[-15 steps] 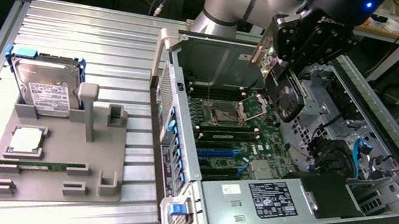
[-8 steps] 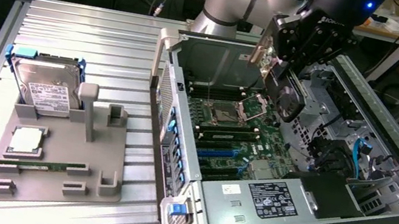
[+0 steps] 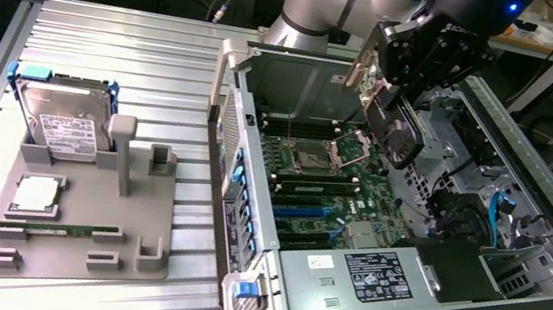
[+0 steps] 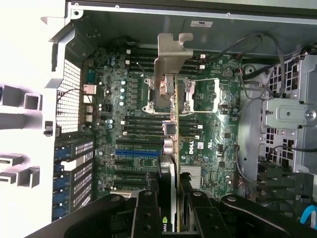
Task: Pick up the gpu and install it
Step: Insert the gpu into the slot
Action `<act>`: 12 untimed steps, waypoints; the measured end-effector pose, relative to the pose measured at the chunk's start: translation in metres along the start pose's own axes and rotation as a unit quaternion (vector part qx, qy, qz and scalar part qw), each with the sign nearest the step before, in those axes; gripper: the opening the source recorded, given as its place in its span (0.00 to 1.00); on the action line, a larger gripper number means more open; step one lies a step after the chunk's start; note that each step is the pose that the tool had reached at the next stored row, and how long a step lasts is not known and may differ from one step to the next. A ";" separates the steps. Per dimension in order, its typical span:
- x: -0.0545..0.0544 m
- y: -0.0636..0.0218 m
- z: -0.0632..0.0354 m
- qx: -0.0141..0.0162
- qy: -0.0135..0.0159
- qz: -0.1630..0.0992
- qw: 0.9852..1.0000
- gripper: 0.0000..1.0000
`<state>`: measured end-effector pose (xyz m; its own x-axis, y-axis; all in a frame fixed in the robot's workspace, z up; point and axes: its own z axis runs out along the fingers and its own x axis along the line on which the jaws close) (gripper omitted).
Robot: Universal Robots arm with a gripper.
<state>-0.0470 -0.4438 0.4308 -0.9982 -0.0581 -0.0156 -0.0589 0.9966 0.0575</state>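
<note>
1. The gpu, a thin dark expansion card with a round black fan, hangs in the air over the open computer case, clear of the grey holder tray.
2. It is held on edge. In the exterior view its long axis slants, with the silver metal end bracket higher and toward the exterior view's left, and the fan end lower and toward the exterior view's right.
3. The bracket end points at the case's far inner wall, beyond the square processor socket.
4. From the wrist view the card shows as a thin line lying crosswise to the long blue expansion slot.
5. The black gripper is clamped on the card, one finger on each flat face.
6. Below lies the green motherboard inside the black and grey metal tower case, which rests on its side.
7. Well apart, toward the exterior view's left, the grey moulded holder tray sits on the ribbed metal table. It carries a silver hard drive with a white label, a square silver processor chip and a narrow green memory stick.
</note>
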 end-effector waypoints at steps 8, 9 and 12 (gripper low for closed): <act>0.000 0.0000 0.0000 0.000 0.001 -0.013 1.000 0.27; 0.000 0.0000 0.0000 0.000 0.001 -0.014 1.000 0.27; 0.000 0.0000 0.0000 0.000 0.001 -0.018 1.000 0.27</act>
<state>-0.0470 -0.4438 0.4308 -0.9954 -0.0944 -0.0156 -0.0951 0.9938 0.0575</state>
